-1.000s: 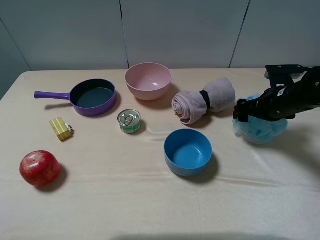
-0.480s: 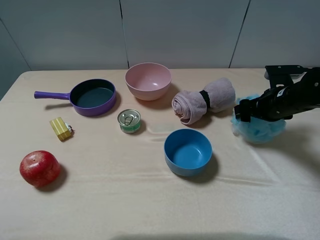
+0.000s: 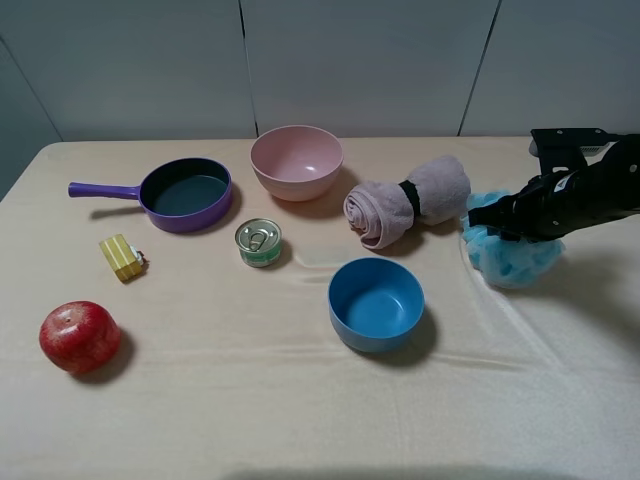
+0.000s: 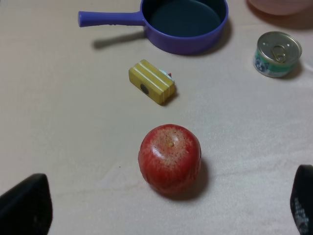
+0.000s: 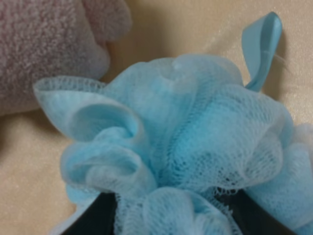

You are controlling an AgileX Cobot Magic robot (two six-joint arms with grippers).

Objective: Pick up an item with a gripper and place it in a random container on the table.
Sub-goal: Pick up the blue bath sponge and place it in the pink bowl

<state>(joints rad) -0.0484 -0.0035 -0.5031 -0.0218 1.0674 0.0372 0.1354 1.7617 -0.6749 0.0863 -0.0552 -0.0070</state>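
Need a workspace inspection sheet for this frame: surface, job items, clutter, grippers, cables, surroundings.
Surface: table under beige cloth, wrinkled near the pouf.
Job's things: light-blue bath pouf on the cloth beside the rolled towel; pink bowl empty, at the back.
Clutter: purple pan, blue bowl, tin can, yellow block, apple.
Grippers: right gripper down on the pouf, mesh between its fingers, grip unconfirmed; left gripper open, apple in its view.
Cables: nothing seen.
Surroundings: grey panelled wall.

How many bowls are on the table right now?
2. The round pale pink plastic bowl sits at the back centre; the round blue plastic bowl sits nearer the front, before the rolled pinkish-grey towel. None seems hidden.
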